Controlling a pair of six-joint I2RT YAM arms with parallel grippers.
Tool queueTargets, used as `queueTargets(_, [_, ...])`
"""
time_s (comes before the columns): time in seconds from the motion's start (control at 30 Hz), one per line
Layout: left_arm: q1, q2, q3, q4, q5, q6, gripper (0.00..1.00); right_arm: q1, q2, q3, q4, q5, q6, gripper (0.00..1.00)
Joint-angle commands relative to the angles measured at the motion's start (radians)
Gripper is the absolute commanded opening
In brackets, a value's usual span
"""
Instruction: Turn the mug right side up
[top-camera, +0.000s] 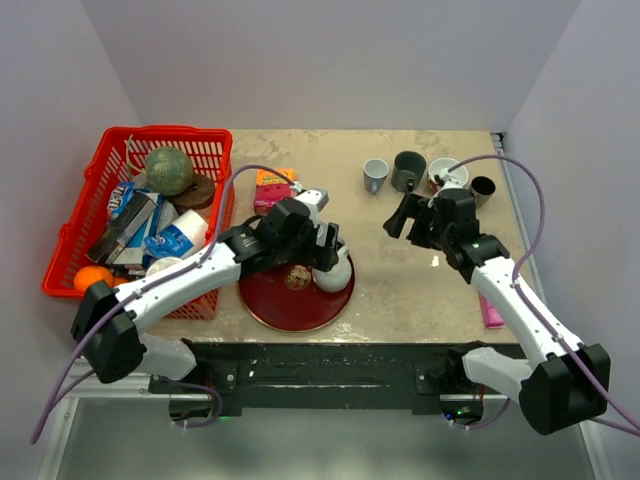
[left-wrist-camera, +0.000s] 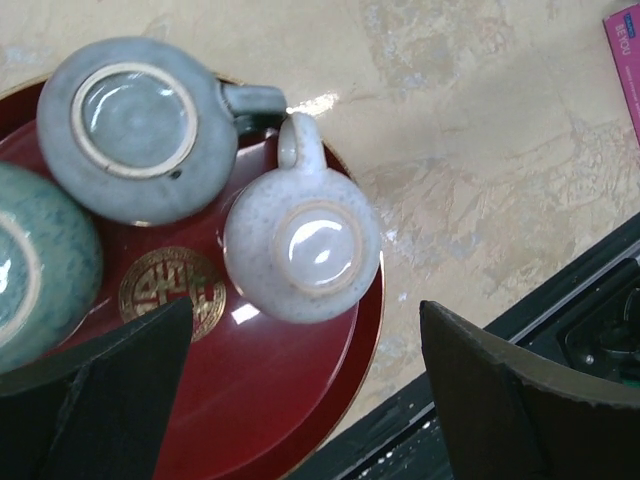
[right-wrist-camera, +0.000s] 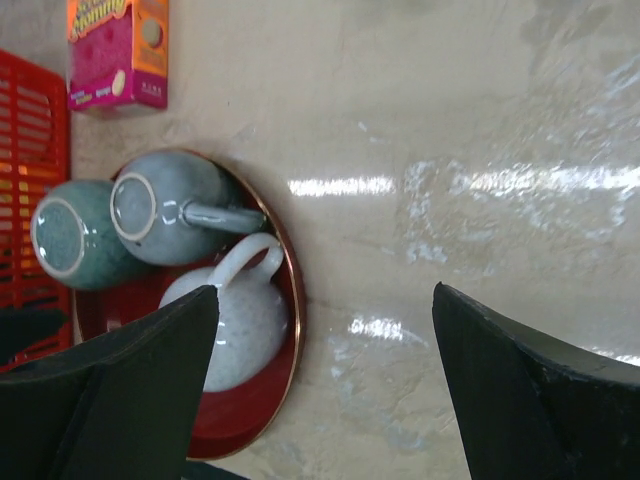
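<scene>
1. the pale speckled mug (left-wrist-camera: 300, 245) stands mouth down on the near right part of the red plate (left-wrist-camera: 250, 400), its unglazed foot ring facing up. i take it for the one to be turned, since it sits under the left arm.
2. its handle (left-wrist-camera: 298, 140) points away from the arm's base towards the grey-blue mug (left-wrist-camera: 135, 125), also inverted. the two handles are just beside each other; i cannot tell if they touch. a green mug (left-wrist-camera: 30, 260) is upside down on the plate's far side.
3. the left gripper (left-wrist-camera: 306, 320) hovers straight above the pale mug, fingers spread wide and empty, one on each side of the body. the handle runs across the closing line, so the fingers should meet bare wall.
4. the right gripper (right-wrist-camera: 326, 300) is also spread wide, holding nothing, and well off to the right over bare table. the left arm is plainly the nearer one.
5. judgement: a descent comes next; the neighbouring handle leaves little slack for the flip.
6. the table (top-camera: 400, 290) is a glossy marbled beige. a red basket (top-camera: 170, 131) of odds stands to the left, a pink box (top-camera: 274, 188) behind the plate, and upright cups (top-camera: 408, 170) at the back right. plain pale walls close it in.
</scene>
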Motion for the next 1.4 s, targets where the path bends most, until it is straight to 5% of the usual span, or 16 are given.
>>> queueTargets(0.0, [-0.014, 0.117, 0.115, 0.104, 0.023, 0.129, 0.98, 0.051, -0.019, -0.038, 0.056, 0.022, 0.072, 0.90])
queueTargets(0.4, [-0.021, 0.377, 0.260, 0.079, 0.026, 0.361, 0.84, 0.054, -0.163, -0.032, -0.105, 0.066, 0.058, 0.90])
queueTargets(0.73, [-0.021, 0.466, 0.315, 0.056, 0.009, 0.330, 0.68, 0.052, -0.208, -0.035, -0.154, 0.069, 0.045, 0.91])
queueTargets(1.37, [-0.021, 0.581, 0.364, -0.028, -0.023, 0.300, 0.52, 0.054, -0.166, -0.055, -0.111, 0.039, 0.058, 0.91])
